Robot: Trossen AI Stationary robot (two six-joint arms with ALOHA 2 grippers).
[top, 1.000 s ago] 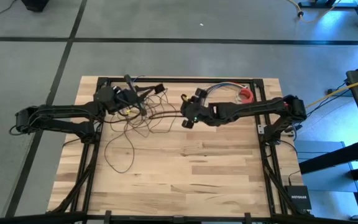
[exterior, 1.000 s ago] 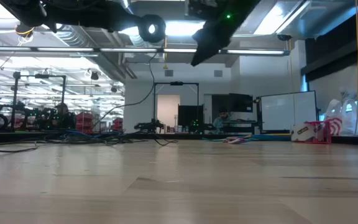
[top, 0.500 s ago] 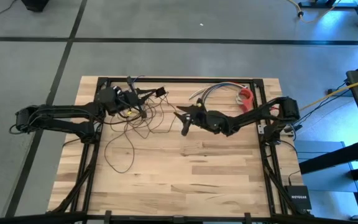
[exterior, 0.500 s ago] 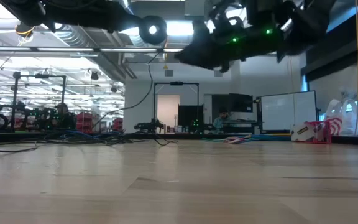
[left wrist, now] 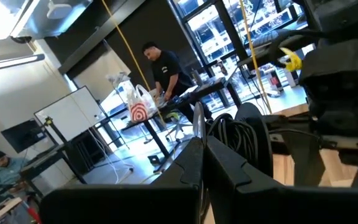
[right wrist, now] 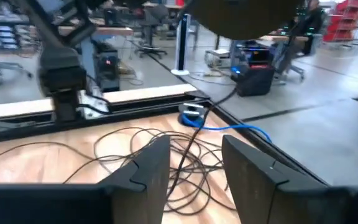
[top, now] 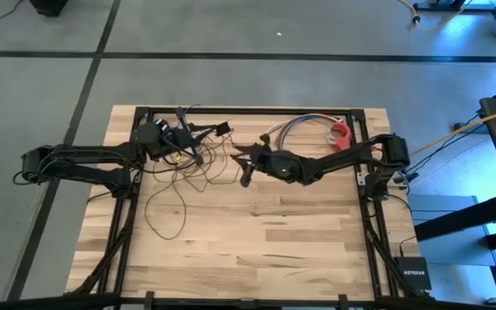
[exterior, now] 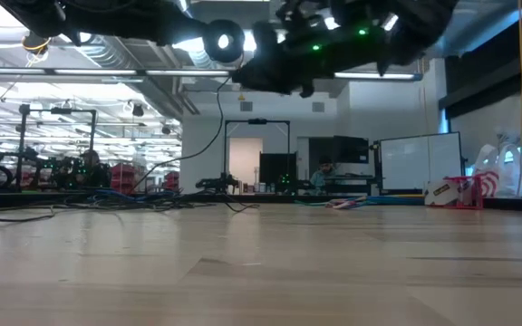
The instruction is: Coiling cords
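the thin dark cords (top: pixel 179 185) are mostly sprawled loose across the wooden table (top: pixel 300 241), one end pinched in the closed left gripper (top: pixel 198 153), while the right gripper (top: pixel 243 165) is held empty, jaws parted, so most coiling seems left.

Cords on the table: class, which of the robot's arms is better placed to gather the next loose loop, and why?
Probably the right. The right gripper is open beside the loose loops of the cords, a strand running between its fingers. The left gripper is shut by the far edge.
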